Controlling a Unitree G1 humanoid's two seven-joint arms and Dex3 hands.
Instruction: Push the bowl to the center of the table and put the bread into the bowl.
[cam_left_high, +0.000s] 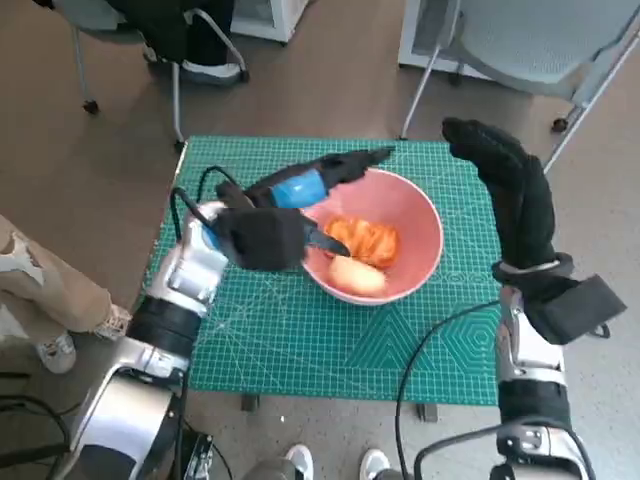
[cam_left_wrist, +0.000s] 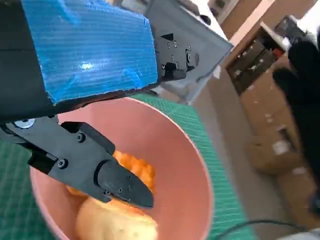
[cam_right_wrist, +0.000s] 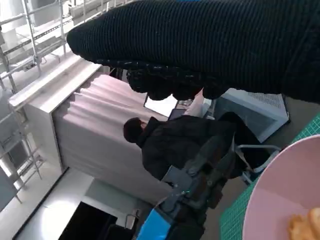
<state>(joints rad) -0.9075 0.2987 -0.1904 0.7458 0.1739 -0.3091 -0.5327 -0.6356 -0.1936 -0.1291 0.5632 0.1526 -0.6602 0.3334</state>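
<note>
A: What is the left hand (cam_left_high: 290, 200) doing over the bowl (cam_left_high: 425, 215)?
B: Hovering, fingers apart and gripping nothing; likely just letting go.
A: And the bread (cam_left_high: 362, 240)?
B: It is lying inside the bowl, orange and crusty, beside a pale roll (cam_left_high: 356, 277).
A: The right hand (cam_left_high: 510, 190)?
B: It is waiting empty, fingers extended, right of the bowl.

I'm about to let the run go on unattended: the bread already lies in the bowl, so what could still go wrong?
1. The left hand hangs over the bowl, a finger low beside the bread. Pulling out, it might catch the rim and drag or tip the bowl.
2. A finger could snag the bread and lift it out.
3. The right hand is raised close by the bowl's side; lowering it could knock the bowl off centre.
</note>
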